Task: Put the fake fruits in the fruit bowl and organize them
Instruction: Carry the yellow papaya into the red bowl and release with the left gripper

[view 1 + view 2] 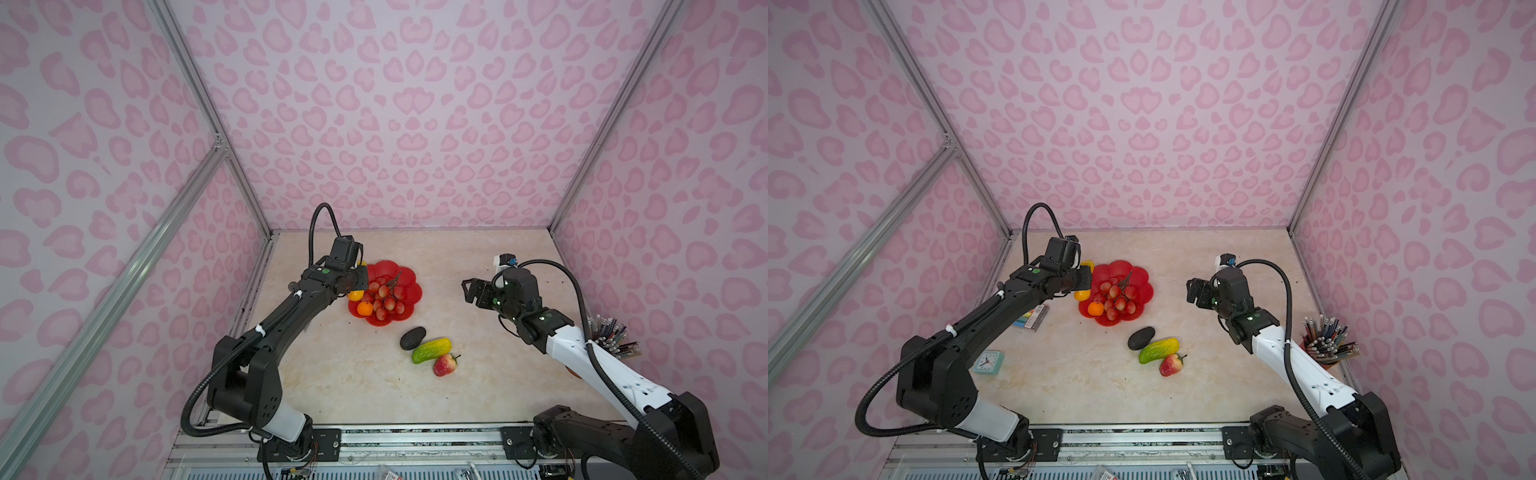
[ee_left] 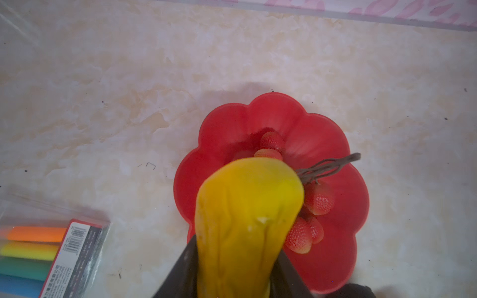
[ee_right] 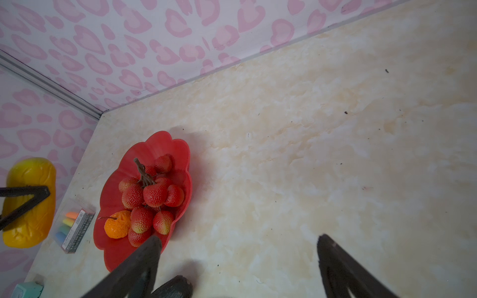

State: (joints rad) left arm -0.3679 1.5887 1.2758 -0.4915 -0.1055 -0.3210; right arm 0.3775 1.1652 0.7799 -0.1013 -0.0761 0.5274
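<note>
Your left gripper [image 1: 358,283] clamps the yellow-orange oblong [image 1: 354,295], its long axis running twelve-to-six, over the fruit bowl's [image 1: 410,289] nine o'clock rim. The bowl's centre lies at three o'clock from it. Your right gripper [image 1: 467,291] hangs released, farther away.

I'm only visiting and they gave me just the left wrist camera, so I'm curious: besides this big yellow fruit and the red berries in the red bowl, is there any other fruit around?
Observer: Yes. Three more lie on the table outside the bowl: a dark avocado, a green-yellow oblong and a red-pink apple.
Visitor: Is anything in the bowl that I can't see?
Observer: An orange sits in the fruit bowl beside the lychee bunch. The yellow-orange oblong hides it from you.
Visitor: And the other arm?
Observer: The right gripper hangs open above the table, to the bowl's right in both top views, holding nothing.
</note>
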